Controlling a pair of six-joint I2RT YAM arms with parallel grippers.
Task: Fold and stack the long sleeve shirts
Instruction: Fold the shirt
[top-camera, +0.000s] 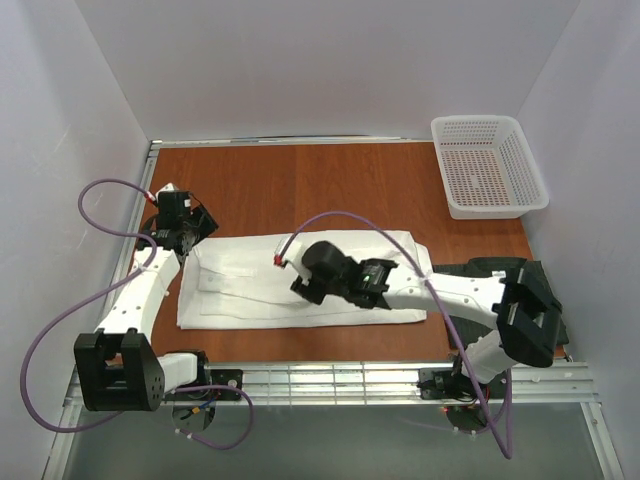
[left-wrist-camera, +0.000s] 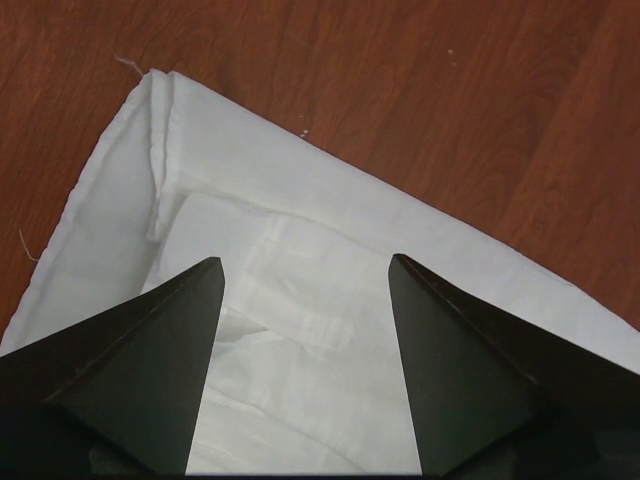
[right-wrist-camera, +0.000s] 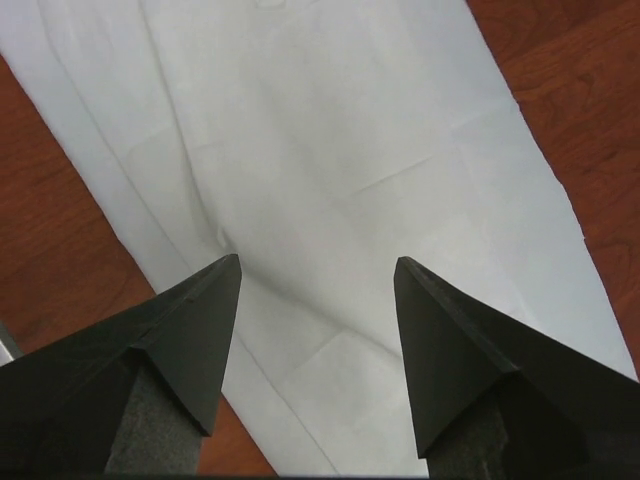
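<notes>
There were two shirts on the wooden table (top-camera: 330, 185), one mesh basket and two arms. A small red patch on the right arm's wrist was too small to read.

The white shirt (top-camera: 240, 300) lay folded into a long flat strip across the middle, its near edge close to the table's front rail. The dark shirt (top-camera: 487, 266) sat at the right, mostly hidden under the right arm. The white basket (top-camera: 495, 208) stood in the far right corner, well apart from both.

The left gripper (left-wrist-camera: 305, 262) hung over the white shirt's left end, fingers spread wide and holding nothing. The right gripper (right-wrist-camera: 318, 260) hung over its middle, likewise wide. Bare wood ran beyond the strip's far edge.
</notes>
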